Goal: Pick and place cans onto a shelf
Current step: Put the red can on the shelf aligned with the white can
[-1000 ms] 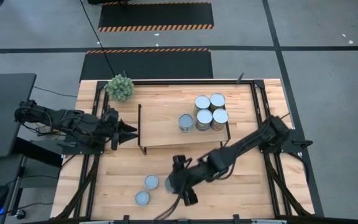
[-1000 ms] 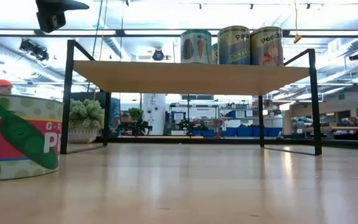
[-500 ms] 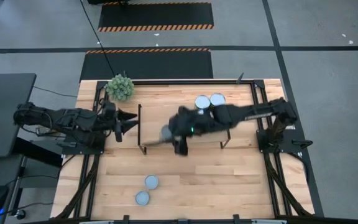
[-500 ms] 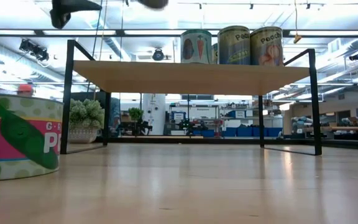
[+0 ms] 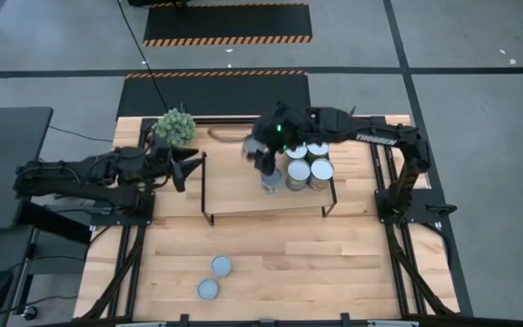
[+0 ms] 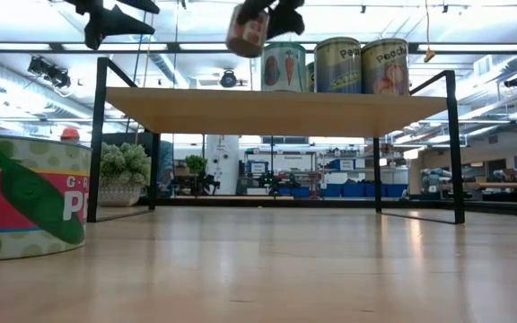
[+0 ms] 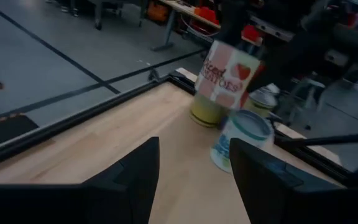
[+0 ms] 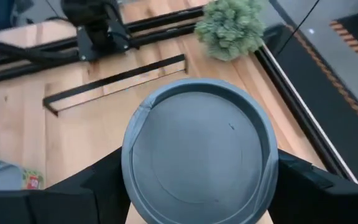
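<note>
The right arm's dark two-finger tool (image 5: 260, 153) hangs above the low light-wood shelf with thin black end frames (image 5: 234, 195), pinching a small cylindrical tin with a pale blue-grey top (image 8: 199, 149), lifted clear of the board beside the carrot-labelled tin (image 6: 283, 66). Four more tins cluster at the shelf's right end (image 5: 309, 169). Two blue-grey-topped tins (image 5: 214, 277) stand on the wooden desk (image 5: 352, 263) in front. The left tool (image 5: 187, 169), fingers spread, waits at the shelf's left end near the green ball-shaped plant (image 5: 176, 126).
</note>
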